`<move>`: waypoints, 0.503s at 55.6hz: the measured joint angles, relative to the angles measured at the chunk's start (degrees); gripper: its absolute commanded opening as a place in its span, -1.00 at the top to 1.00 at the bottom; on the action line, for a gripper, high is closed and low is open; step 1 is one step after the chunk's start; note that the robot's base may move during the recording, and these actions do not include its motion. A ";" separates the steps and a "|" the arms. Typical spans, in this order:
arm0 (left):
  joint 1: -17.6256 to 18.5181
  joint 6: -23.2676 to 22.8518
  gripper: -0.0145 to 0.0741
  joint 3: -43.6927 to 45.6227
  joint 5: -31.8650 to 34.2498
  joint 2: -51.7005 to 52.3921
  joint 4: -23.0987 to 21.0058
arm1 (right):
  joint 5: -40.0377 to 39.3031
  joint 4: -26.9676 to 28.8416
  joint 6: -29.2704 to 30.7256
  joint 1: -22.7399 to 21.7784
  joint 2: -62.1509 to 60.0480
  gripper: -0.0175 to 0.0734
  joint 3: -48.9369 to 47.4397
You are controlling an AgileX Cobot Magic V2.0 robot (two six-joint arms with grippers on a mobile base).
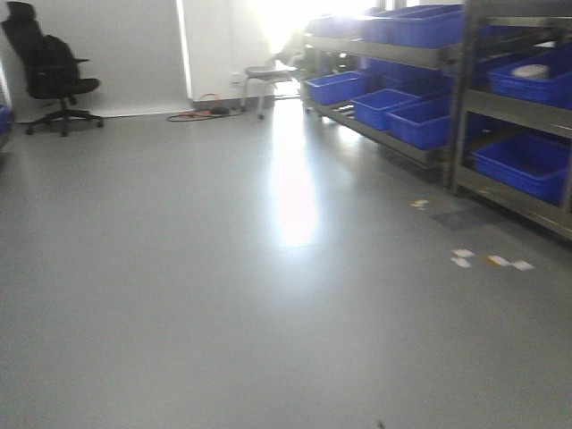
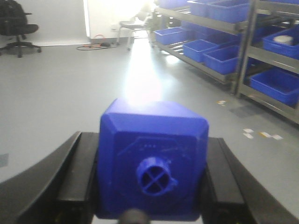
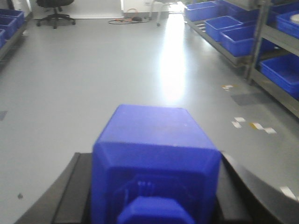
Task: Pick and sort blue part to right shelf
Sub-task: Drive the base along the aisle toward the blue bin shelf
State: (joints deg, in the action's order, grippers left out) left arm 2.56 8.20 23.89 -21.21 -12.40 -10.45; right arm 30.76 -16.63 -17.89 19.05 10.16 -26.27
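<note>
In the left wrist view my left gripper (image 2: pixel 149 140) is shut on a blue part (image 2: pixel 154 154), a solid blue block whose round cross-ribbed knob faces the camera; black fingers (image 2: pixel 77 170) press both its sides. In the right wrist view my right gripper (image 3: pixel 154 161) is shut on a second blue part (image 3: pixel 154 149) with a square knob at the bottom edge. The right shelf (image 1: pixel 465 103), a steel rack with large blue bins (image 1: pixel 420 121), runs along the right wall, well ahead of both grippers. Neither gripper shows in the front view.
Grey floor stretches ahead with a bright glare strip. White and yellow tape marks (image 1: pixel 487 260) lie on the floor near the rack. A black office chair (image 1: pixel 54 71), a grey chair (image 1: pixel 268 76) and floor cables (image 1: pixel 201 112) stand at the far wall. More blue bins (image 3: pixel 7 25) sit left.
</note>
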 measured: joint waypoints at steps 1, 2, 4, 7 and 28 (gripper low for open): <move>0.00 0.00 0.15 0.00 0.00 0.00 0.00 | 0.00 0.00 0.00 0.00 0.00 0.25 0.00; 0.00 0.00 0.15 0.00 0.00 0.00 0.00 | 0.00 0.00 0.00 0.00 0.00 0.25 0.00; 0.00 0.00 0.15 0.00 0.00 0.00 0.00 | 0.00 0.00 0.00 0.00 0.00 0.25 0.00; 0.00 0.00 0.15 0.00 0.00 0.00 0.00 | 0.00 0.00 0.00 0.00 0.00 0.25 0.00; 0.00 0.00 0.15 0.00 0.00 0.00 0.00 | 0.00 0.00 0.00 0.00 0.00 0.25 0.00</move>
State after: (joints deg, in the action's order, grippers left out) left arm 2.56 8.20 23.89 -21.21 -12.40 -10.45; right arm 30.76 -16.63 -17.89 19.05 10.16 -26.27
